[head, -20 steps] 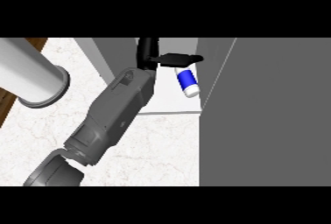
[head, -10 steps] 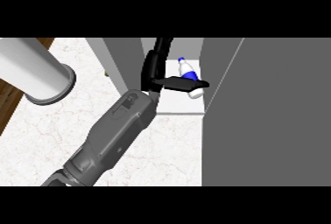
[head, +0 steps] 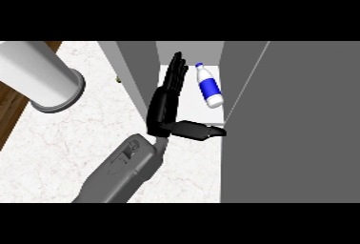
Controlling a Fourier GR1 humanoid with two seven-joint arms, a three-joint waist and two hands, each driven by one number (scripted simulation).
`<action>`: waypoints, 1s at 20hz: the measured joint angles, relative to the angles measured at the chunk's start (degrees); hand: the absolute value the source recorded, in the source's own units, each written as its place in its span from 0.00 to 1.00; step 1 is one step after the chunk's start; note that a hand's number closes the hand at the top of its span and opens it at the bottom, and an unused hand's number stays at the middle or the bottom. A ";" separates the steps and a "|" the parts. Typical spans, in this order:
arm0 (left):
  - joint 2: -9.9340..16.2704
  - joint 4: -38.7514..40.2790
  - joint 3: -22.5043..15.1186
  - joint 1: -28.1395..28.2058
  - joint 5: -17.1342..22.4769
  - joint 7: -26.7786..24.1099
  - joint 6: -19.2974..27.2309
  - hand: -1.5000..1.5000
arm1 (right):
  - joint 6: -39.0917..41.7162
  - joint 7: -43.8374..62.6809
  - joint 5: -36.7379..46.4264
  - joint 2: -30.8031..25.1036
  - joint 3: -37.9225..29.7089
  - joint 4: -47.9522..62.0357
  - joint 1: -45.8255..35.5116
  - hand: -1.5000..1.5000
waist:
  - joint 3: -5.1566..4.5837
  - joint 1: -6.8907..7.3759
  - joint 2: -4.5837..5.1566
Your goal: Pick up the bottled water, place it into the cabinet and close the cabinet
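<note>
Hand (head: 166, 102) withdrawn; bottled water (head: 209, 87) cap away.

My left hand (head: 169, 102) stands open inside the cabinet (head: 295, 119), fingers (head: 175, 71) straight and pointing toward the back, thumb (head: 200, 130) stretched sideways toward the cabinet's grey right wall. The bottled water (head: 209, 88) lies on its side on the cabinet's white floor, just beside my fingers and apart from them, cap toward the back, blue label facing up. My grey forearm (head: 123, 174) runs from the lower edge across the white marbled worktop (head: 63, 143) to the cabinet's opening. A grey panel (head: 134, 71) stands at the opening's left side. A pale grey cylinder (head: 38, 76) fills the worktop's far left corner, over a strip of brown wood (head: 14, 112).
</note>
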 measured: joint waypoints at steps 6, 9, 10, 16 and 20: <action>3.18 -13.30 -4.32 11.72 -1.42 1.55 1.04 0.00 | 1.34 2.23 0.27 -2.11 2.80 -0.19 -0.96 1.00 | 0.00 -0.02 0.17; 5.33 -18.07 -5.21 16.37 -1.97 1.35 1.20 0.00 | 3.90 3.44 0.67 -4.34 5.56 -0.23 -0.76 1.00 | -0.02 0.02 0.22; 6.17 -19.63 -5.30 17.75 -1.94 1.49 1.00 0.00 | 4.59 3.84 0.81 -4.94 6.61 -0.24 -1.02 1.00 | -0.02 0.01 0.24; 11.66 -29.48 -5.08 25.89 -1.75 2.18 0.38 0.00 | 6.05 7.59 1.99 -6.92 13.99 -0.68 -2.01 1.00 | -0.06 0.07 0.29; 14.81 -34.44 -4.58 30.90 -1.91 1.47 -0.11 0.00 | 5.79 10.59 3.36 -7.20 20.86 -1.24 -1.54 1.00 | -0.10 -0.20 0.25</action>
